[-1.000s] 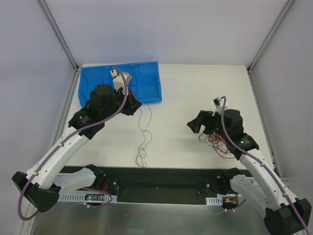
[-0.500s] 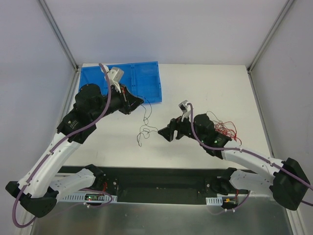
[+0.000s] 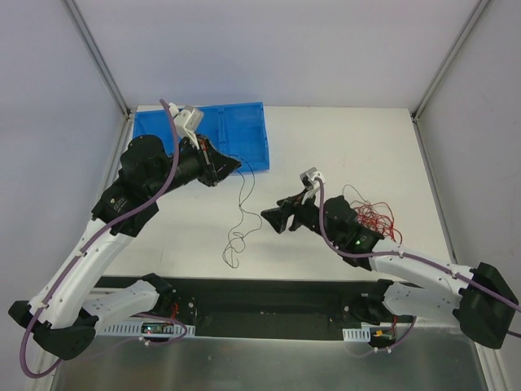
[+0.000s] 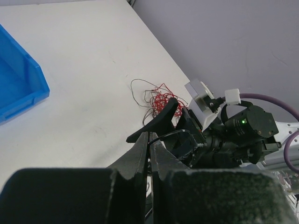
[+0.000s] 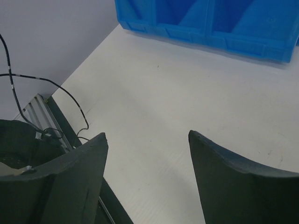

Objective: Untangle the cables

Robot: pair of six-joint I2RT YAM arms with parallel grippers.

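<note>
High overhead camera facing down; low, close wrist cameras; blue bin [image 3: 236, 134] common to all.

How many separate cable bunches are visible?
2: a black strand running from the left hand; a red tangle behind the right arm, partly hidden.

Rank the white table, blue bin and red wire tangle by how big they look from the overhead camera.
1. White table, by far the largest.
2. Blue bin, though the left arm hides part of it.
3. Red wire tangle, partly behind the right arm.
</note>
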